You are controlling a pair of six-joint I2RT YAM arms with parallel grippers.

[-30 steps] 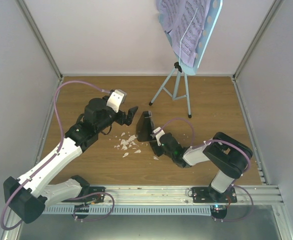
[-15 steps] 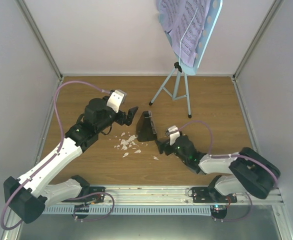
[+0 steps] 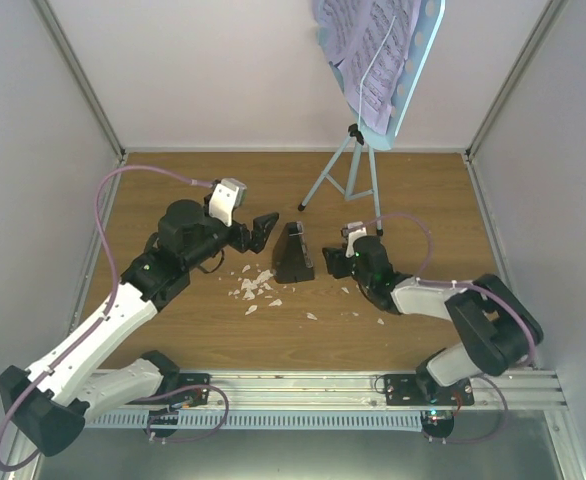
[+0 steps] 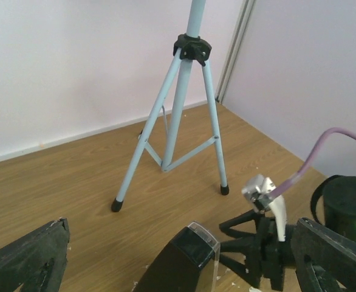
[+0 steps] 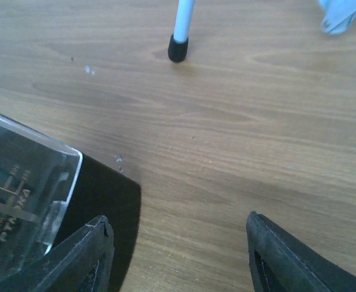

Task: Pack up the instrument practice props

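Note:
The black pyramid metronome (image 3: 293,255) with its clear cover stands mid-table; it also shows in the left wrist view (image 4: 187,258) and the right wrist view (image 5: 26,201). My left gripper (image 3: 263,228) is open just left of it, its jaws wide and pointing toward the metronome. My right gripper (image 3: 331,252) is open and empty just right of it (image 5: 178,231), its left finger (image 5: 81,255) close to the metronome's base. The light blue tripod stand (image 3: 351,180) stands behind, with its dotted desk (image 3: 418,70) holding lilac sheet-music pages (image 3: 368,50).
White crumbs (image 3: 256,288) lie on the wooden table in front of the metronome, a few more (image 3: 378,320) near my right arm. White walls close in the back and both sides. A tripod foot (image 5: 178,45) stands just beyond my right gripper.
My right arm has risen a little at the metronome's right side, gripper open. My left arm has shifted slightly; its gripper stays open beside the metronome.

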